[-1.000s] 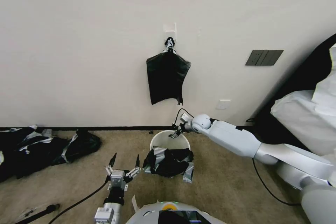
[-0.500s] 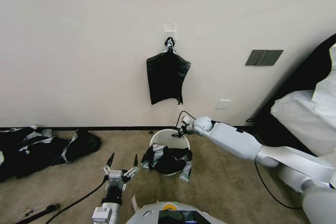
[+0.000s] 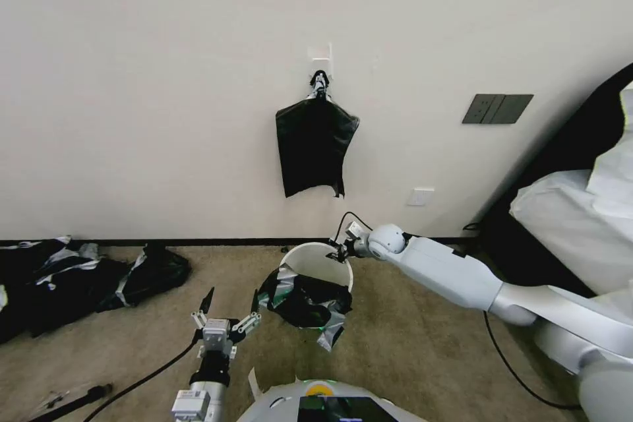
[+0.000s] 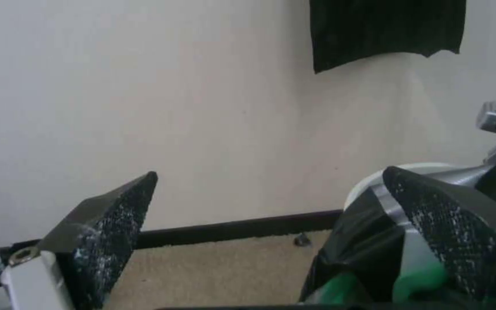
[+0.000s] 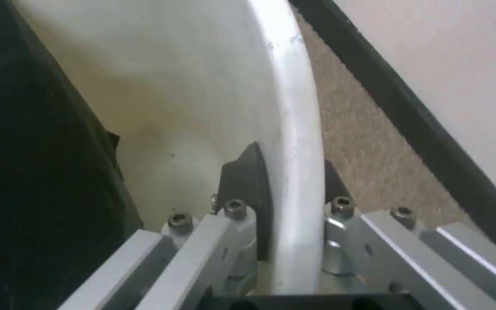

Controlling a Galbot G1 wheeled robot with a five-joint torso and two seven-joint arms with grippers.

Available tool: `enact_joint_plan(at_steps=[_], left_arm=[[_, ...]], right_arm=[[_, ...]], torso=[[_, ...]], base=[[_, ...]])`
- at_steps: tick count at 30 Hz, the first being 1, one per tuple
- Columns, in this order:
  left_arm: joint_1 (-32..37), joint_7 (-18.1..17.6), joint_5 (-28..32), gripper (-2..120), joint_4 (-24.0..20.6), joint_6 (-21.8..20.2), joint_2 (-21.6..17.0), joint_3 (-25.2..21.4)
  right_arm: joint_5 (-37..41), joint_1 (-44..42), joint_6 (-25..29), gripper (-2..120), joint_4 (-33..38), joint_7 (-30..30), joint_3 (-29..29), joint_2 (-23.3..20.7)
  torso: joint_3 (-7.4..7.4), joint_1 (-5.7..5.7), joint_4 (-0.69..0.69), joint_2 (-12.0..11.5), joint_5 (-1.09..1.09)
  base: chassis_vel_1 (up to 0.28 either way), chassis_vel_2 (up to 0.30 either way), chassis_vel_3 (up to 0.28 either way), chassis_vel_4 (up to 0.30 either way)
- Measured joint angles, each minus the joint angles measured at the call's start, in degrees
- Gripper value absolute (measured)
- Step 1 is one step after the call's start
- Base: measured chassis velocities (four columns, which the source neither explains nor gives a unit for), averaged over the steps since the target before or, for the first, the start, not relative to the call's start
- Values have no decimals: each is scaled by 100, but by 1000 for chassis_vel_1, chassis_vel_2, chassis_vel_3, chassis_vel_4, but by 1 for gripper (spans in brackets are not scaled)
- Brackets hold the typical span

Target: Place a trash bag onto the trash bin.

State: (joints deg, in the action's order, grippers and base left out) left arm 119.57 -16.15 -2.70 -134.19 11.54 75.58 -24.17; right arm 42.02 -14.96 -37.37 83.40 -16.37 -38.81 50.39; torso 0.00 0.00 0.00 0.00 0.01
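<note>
The cream-white trash bin (image 3: 315,257) stands tilted on the carpet by the wall. My right gripper (image 3: 339,252) is shut on its far right rim. In the right wrist view the gripper (image 5: 294,172) has one finger inside the rim (image 5: 294,107) and one outside. The glossy black trash bag (image 3: 303,300) is draped crumpled over the near side of the bin, partly inside it (image 5: 30,150). My left gripper (image 3: 232,298) stands open just left of the bag, touching nothing; between and beyond its fingers (image 4: 271,181) show the bag (image 4: 357,232) and bin (image 4: 363,185).
A flat black bundle of bags (image 3: 315,145) hangs from a wall hook above the bin. Bulky black sacks with grey bands (image 3: 79,277) lie at the left along the baseboard. A white-covered bulk (image 3: 573,211) fills the right. A cable (image 3: 145,379) runs over the carpet.
The bin has tipped in the right gripper's hold, and the bag on it has swung left, closer to the left gripper. The left gripper has barely moved.
</note>
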Motion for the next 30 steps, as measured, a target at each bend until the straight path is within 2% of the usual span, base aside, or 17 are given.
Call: enact_joint_plan(at_steps=[4, 9, 11, 12, 15, 17, 19, 20, 23, 25, 27, 28, 30], left_arm=[[-33, -7, 102, 100, -1, -53, -12, 43], [-97, -14, 190, 100, 4, -127, -29, 65], [-182, -20, 289, 100, 27, -190, -75, 68], [-182, -20, 289, 100, 27, -190, -75, 68], [-275, -23, 369, 100, 53, -264, -109, 84], [-296, -23, 392, 100, 56, -287, -117, 96], [-362, -23, 458, 100, 59, -375, -136, 133], [-362, -23, 458, 100, 59, -375, -136, 133], [-458, -23, 533, 100, 57, -489, -173, 158], [-479, -23, 555, 100, 57, -509, -186, 160], [-523, -24, 627, 100, 48, -553, -218, 162], [-523, -24, 627, 100, 48, -553, -218, 162], [-566, -24, 673, 100, 39, -584, -249, 162]], right_arm=[[549, -170, -267, 4, 235, 488, 271, -123], [1008, -383, -329, 3, 535, 898, 585, -323], [1456, -767, -334, 2, 877, 1490, 1093, -500], [1456, -767, -334, 2, 877, 1490, 1093, -500], [2045, -1367, -332, 2, 1342, 2501, 1754, -549], [2165, -1525, -332, 2, 1466, 2722, 1921, -565], [2473, -2060, -332, 2, 1823, 3276, 2489, -597], [2473, -2060, -332, 2, 1823, 3276, 2489, -597], [2954, -2664, -331, 2, 2255, 4069, 3100, -565], [3093, -2794, -330, 2, 2348, 4296, 3239, -531], [3543, -3068, -325, 2, 2562, 5056, 3500, -416], [3543, -3068, -325, 2, 2562, 5056, 3500, -416], [3851, -3301, -317, 2, 2708, 5704, 3687, -312]], torso=[[0, 0, 1, 0, 0], [0, 0, 0, 0, 0], [0, 0, -1, 0, -1], [0, 0, -1, 0, -1], [0, 0, 0, 0, 2], [0, -1, 2, 0, 1], [0, -1, -2, 0, 0], [0, -1, -2, 0, 0], [0, -1, -1, 0, 0], [0, -1, -1, 0, -1], [0, -1, 1, 0, 0], [0, -1, 1, 0, 0], [0, -1, 0, 0, -2]], base=[[0, 0, 0, 0], [0, 0, 0, 0], [0, 0, 0, 0], [0, 0, 0, 0], [0, 0, 0, 0], [0, 0, 0, 0], [0, 0, 0, 0], [0, 0, 0, 0], [0, 0, 0, 0], [0, 0, 0, 0], [0, 0, 0, 0], [0, 0, 0, 0], [0, 0, 0, 0]])
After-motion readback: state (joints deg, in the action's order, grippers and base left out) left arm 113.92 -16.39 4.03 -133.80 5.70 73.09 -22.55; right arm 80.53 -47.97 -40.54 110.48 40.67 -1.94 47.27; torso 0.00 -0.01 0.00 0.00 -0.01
